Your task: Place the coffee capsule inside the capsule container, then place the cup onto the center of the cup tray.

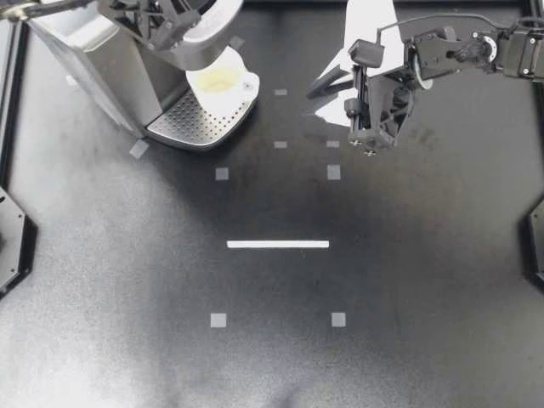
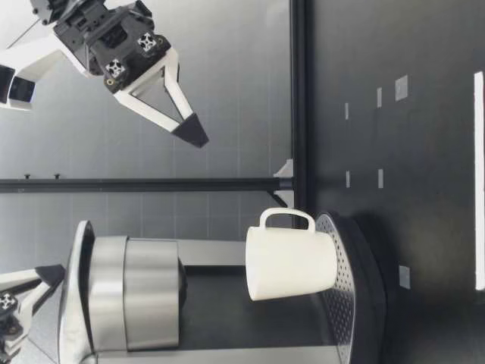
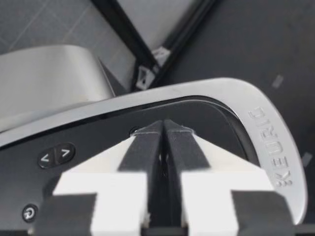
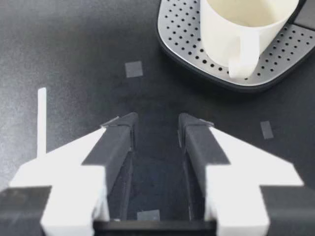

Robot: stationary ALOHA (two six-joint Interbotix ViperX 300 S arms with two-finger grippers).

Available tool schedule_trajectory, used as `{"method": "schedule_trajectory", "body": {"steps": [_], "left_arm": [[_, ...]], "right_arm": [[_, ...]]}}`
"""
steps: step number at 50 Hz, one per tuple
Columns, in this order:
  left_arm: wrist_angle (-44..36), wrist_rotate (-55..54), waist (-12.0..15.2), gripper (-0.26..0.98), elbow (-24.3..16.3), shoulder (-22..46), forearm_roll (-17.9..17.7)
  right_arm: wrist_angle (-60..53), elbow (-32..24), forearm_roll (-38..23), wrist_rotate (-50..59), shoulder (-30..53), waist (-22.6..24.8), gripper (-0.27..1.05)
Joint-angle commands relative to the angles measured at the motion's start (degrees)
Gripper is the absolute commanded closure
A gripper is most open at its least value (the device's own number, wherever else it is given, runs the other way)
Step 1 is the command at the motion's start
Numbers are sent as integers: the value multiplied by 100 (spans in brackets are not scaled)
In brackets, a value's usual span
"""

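Note:
A white cup [image 1: 223,83] stands upright on the perforated cup tray [image 1: 183,126] of the coffee machine [image 1: 93,59], handle toward the right arm. My left gripper [image 1: 174,21] rests over the machine's closed lid [image 3: 231,93], fingers [image 3: 147,147] pressed together with nothing between them. My right gripper [image 1: 321,92] hangs in the air to the right of the cup, open and empty. In the right wrist view the cup [image 4: 246,24] and tray [image 4: 182,34] lie ahead of the right gripper [image 4: 156,125]. The low view shows the cup [image 2: 292,264] under the machine's head [image 2: 132,292]. No capsule is visible.
Small grey tape squares [image 1: 222,173] and a white tape strip [image 1: 278,244] mark the black table [image 1: 382,280]. A black frame rail [image 2: 299,91] runs along the table's far edge.

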Motion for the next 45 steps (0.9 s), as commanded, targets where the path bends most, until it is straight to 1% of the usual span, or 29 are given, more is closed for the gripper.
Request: {"method": "schedule_trajectory", "body": {"steps": [1,7,18,23,28,32,35,40,45], "left_arm": [[-457,-18,62,63,9,-211,0],[-1037,-26,62,63,202,-448,0],[-1617,-53,62,63,554,-729,0],[-2206,-79,35,63,826,-967,0],[-2909,-132,-114,63,1230,-1230,-9],[-3463,-185,-290,63,1538,-1354,-9],[-3876,-185,-475,63,1740,-1441,-9],[-4228,-193,-712,63,1969,-1556,0],[-4438,-229,-853,63,2180,-1670,-9]], "right_arm": [[-35,-70,26,0,-88,26,37],[-18,-53,44,9,-105,26,37],[9,-35,97,18,-158,35,37],[0,-18,105,9,-229,70,38],[-35,53,123,9,-334,123,38],[-141,132,193,9,-431,176,38],[-290,211,308,9,-527,255,38],[-738,369,475,0,-782,501,38],[-1230,519,562,18,-1081,773,38]]}}
